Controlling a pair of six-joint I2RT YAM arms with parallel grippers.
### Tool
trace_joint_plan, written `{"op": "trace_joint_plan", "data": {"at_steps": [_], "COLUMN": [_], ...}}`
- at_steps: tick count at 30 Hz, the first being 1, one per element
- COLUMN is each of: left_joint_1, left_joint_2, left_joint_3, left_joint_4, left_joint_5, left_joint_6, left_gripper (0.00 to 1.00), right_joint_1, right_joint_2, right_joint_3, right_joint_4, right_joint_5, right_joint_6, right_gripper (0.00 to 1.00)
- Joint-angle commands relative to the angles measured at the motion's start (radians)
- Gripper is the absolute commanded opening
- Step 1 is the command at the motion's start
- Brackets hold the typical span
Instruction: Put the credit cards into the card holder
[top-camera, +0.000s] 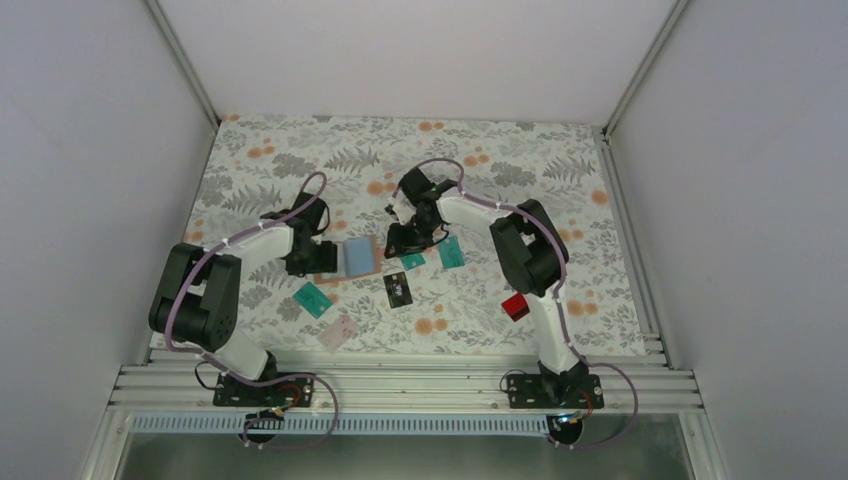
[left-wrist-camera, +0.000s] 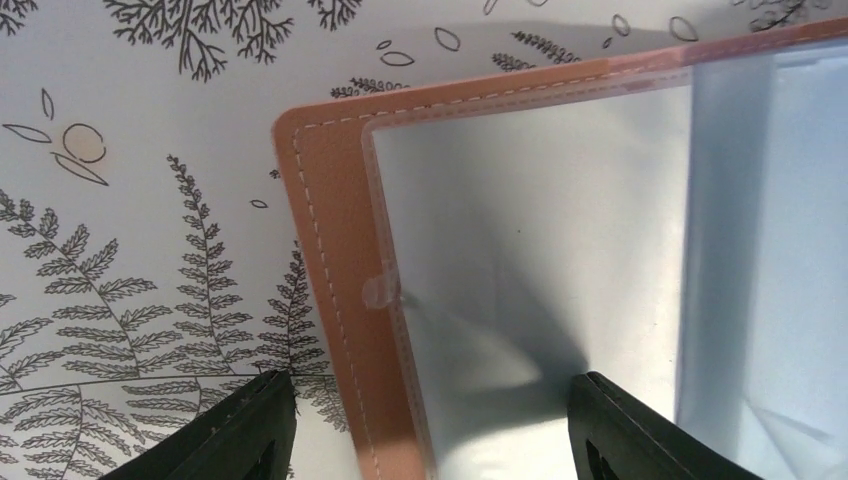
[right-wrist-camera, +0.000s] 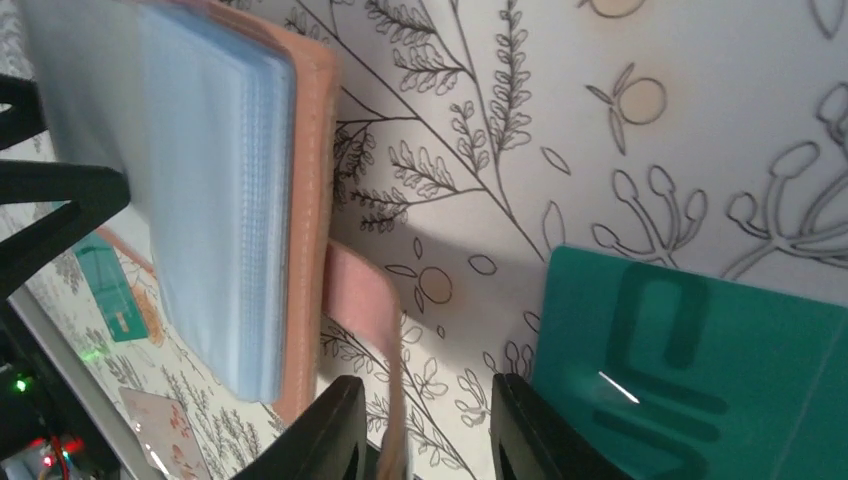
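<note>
Card holder (top-camera: 358, 257) lies open mid-worktop (top-camera: 480, 150), clear sleeves up. Left gripper (left-wrist-camera: 435, 425) has its jaws wide apart, straddling the holder's stitched brown edge, not clamped. Right gripper (right-wrist-camera: 425, 420) has its jaws slightly apart, with the holder's pink strap (right-wrist-camera: 365, 300) loose between them. Outside the holder lie left teal card (top-camera: 312, 299), middle teal card (top-camera: 413, 261), right teal card (top-camera: 451, 251), black card (top-camera: 398, 290), pale pink card (top-camera: 339, 332) and red card (top-camera: 515, 306).
</note>
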Motion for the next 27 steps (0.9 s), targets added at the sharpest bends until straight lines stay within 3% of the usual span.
{"op": "trace_joint_plan", "data": {"at_steps": [1, 7, 10, 17, 27], "left_joint_1": [0.003, 0.001, 0.002, 0.000, -0.002], "left_joint_2": [-0.041, -0.059, -0.062, -0.065, -0.098], "left_joint_3": [0.023, 0.076, 0.089, 0.082, 0.085], "left_joint_4": [0.002, -0.024, -0.030, -0.026, -0.038], "left_joint_5": [0.050, 0.070, 0.074, 0.080, 0.089], "left_joint_6": [-0.010, -0.005, -0.002, 0.005, 0.003], "left_gripper": [0.68, 0.68, 0.68, 0.68, 0.68], "right_joint_1": [-0.002, 0.021, 0.051, 0.141, 0.223], "right_joint_2": [-0.056, -0.142, -0.191, -0.234, -0.120], "right_joint_3": [-0.006, -0.058, -0.120, -0.170, -0.064], "right_joint_4": [-0.060, -0.118, -0.141, -0.135, -0.133], "right_joint_5": [0.059, 0.185, 0.249, 0.364, 0.547], "right_joint_6": [-0.005, 0.049, 0.087, 0.143, 0.225], "right_gripper": [0.39, 0.66, 0.73, 0.72, 0.55]}}
